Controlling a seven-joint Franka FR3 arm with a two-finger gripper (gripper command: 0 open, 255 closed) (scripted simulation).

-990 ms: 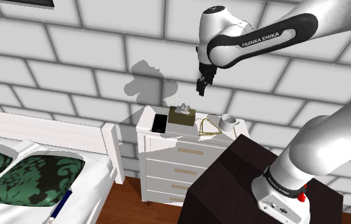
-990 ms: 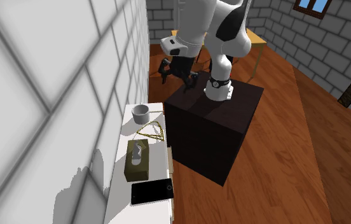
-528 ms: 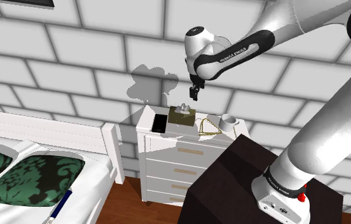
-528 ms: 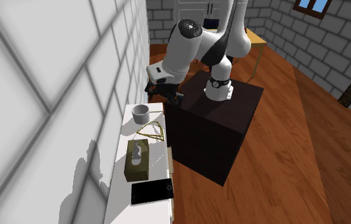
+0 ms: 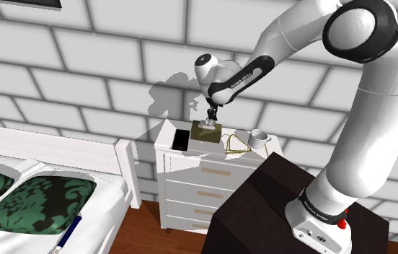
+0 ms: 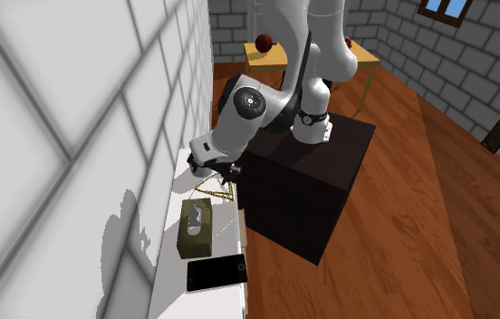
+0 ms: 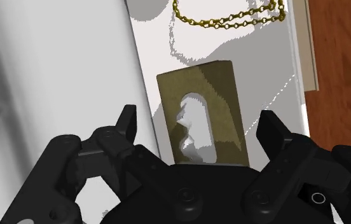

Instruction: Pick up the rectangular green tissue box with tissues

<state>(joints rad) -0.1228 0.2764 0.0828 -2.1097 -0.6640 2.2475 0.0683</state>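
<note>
here | hand [image 7: 198, 122] spread wide, empty | over olive-green tissue box [image 7: 224, 95] | box on white nightstand [image 5: 183, 170]

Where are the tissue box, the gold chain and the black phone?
tissue box [image 6: 195, 238]: second exterior view, on its olive top.
gold chain [image 7: 222, 25]: wrist view, on its links.
black phone [image 6: 216, 272]: second exterior view, middle of its flat face.
</note>
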